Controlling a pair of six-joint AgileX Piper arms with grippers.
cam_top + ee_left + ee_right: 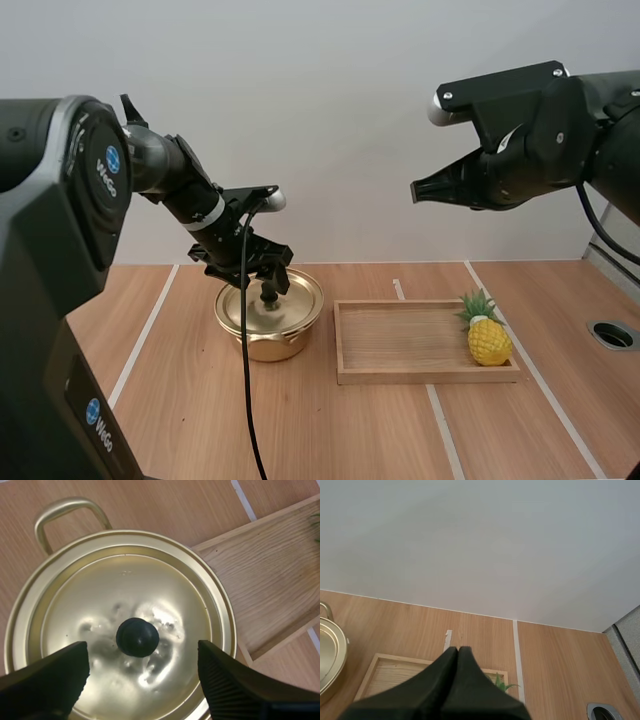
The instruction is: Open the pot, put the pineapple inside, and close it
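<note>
Step in hand: opening the pot (262,345). Left end effector (142,655) is spread, one finger on each side of the black knob (137,637); the lid (125,590) is still on. Right end effector (420,190) is pressed together, high above the bench (330,430). Pineapple (488,338) sits at the right end of the wooden tray (400,345), which is beside the pot. Next move likely: pinch the knob squarely, then lift the lid straight up.

A plain pale grey wall (330,120) stands behind the table (300,440), lit softly and evenly. The tabletop is warm wood grain, crossed by thin white tape lines (146,325) that run toward the wall (one short strip lies near the far edge). Off to the right, a round metal-rimmed hole (612,334) sits beside a grey border strip (626,635).
</note>
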